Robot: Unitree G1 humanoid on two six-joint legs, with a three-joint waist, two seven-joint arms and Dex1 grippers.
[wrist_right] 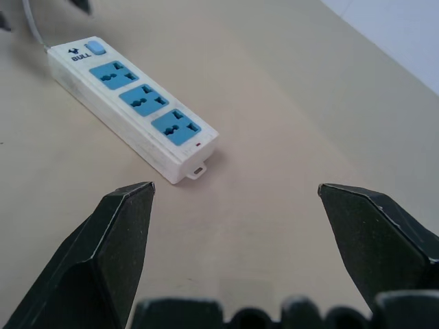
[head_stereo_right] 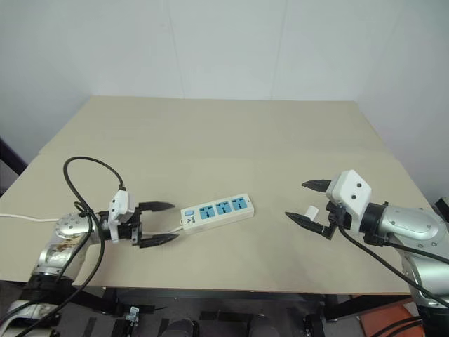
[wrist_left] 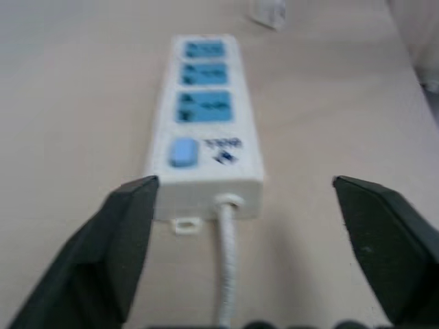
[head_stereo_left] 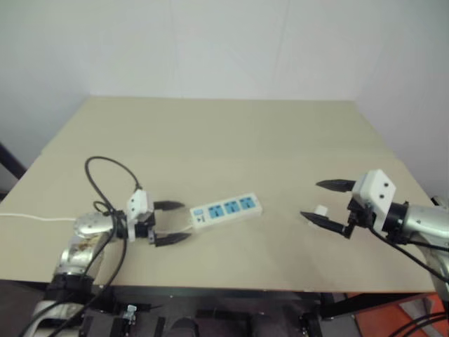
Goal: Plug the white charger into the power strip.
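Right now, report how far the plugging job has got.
Done: nothing plugged; the power strip lies flat, all three sockets empty. In hand: nothing; the left end effector and the right end effector are open. Left: grasp the white charger lying on the table, then insert it.

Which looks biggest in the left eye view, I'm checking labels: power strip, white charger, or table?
1. Table, by far the largest.
2. Power strip, a short bar on the table.
3. White charger, a tiny block between the open right gripper's fingers, not gripped.

All lie at similar depth, so the order is safe.
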